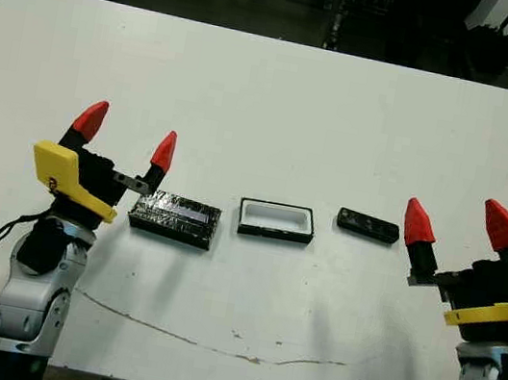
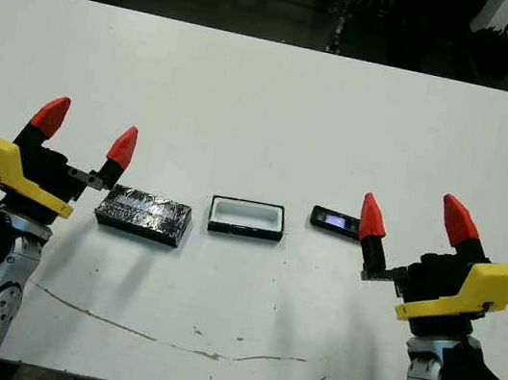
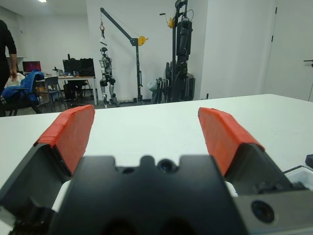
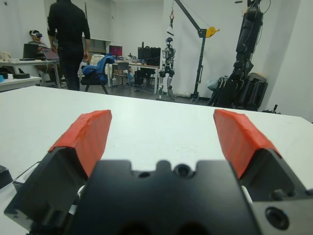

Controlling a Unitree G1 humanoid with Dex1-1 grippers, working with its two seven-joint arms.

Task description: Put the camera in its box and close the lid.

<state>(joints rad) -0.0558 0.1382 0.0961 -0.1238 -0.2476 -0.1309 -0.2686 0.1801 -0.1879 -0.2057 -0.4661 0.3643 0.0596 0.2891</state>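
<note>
While nothing is gripped, both grippers hang spread apart: left gripper (image 1: 126, 136) beside the lid (image 1: 175, 217), right gripper (image 1: 461, 223) just beside the camera (image 1: 367, 226). Box (image 1: 275, 221) sits open between lid and camera. Task unstarted; next move likely calls for the right gripper to pinch the camera.

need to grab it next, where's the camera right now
In the head view the camera lies on the table's right side, between the empty box and the right gripper.
</note>
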